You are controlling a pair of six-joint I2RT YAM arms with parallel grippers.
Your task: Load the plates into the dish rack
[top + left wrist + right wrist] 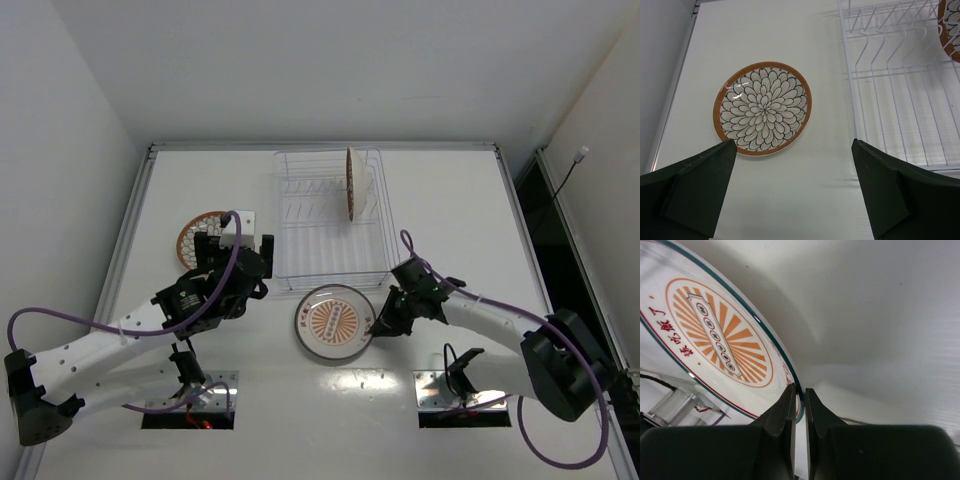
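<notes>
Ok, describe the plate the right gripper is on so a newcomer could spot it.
Find the dish rack mid-table; just off its near edge sits the plate, the right gripper shut on its rim. It alone has an orange sunburst centre; the plate left of the rack and the plate standing in it are brown-rimmed with petals.
</notes>
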